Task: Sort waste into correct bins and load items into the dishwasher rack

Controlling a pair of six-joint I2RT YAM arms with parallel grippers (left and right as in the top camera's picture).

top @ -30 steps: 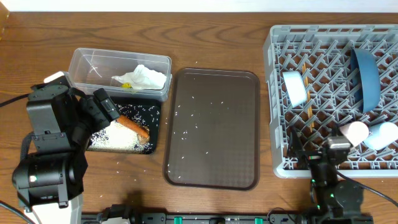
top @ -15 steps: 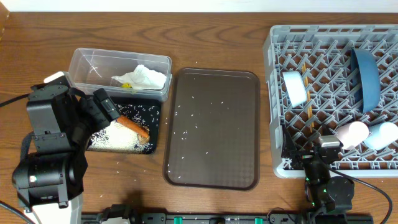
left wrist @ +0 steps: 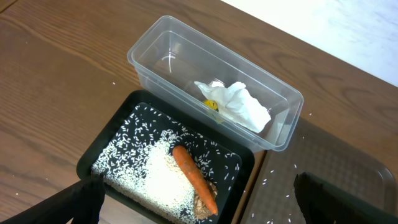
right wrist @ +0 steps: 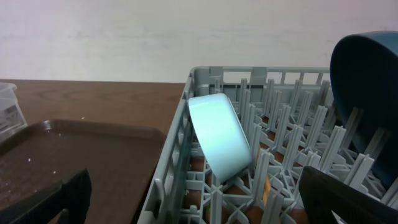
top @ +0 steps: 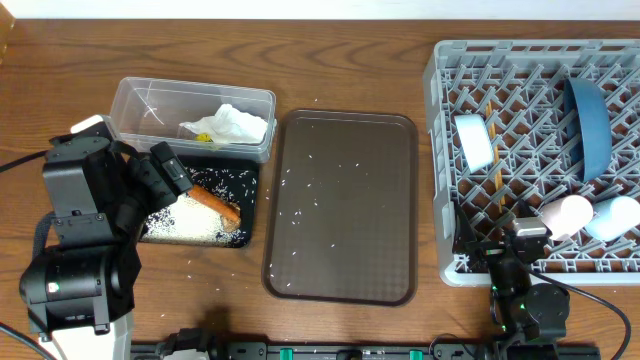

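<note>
The clear tub (top: 150, 100) holds crumpled white paper (top: 232, 122) and a yellow-green wrapper (top: 203, 137); both show in the left wrist view, paper (left wrist: 239, 106) and wrapper (left wrist: 211, 104). The black tray (top: 247, 180) holds white rice (top: 185, 220), the orange carrot (top: 215, 204) and a brown lump (top: 232, 229). My left gripper (left wrist: 202, 211) is open and empty high above the tray's near end. The grey rack (top: 440, 150) holds the dark blue plate (top: 586, 125) on edge, a light blue cup (top: 475, 140), a pink cup (top: 568, 212), a white bowl (top: 615, 217) and chopsticks (top: 497, 175). My right gripper (right wrist: 196, 205) is open and empty at the rack's front left corner.
The brown serving tray (top: 345, 205) lies between the bins and the rack, with stray rice grains on it. A few grains lie on the table near the tray's left edge. The left arm's base (top: 75, 270) fills the front left.
My right arm has come down a little. The left arm and the objects have not moved.
</note>
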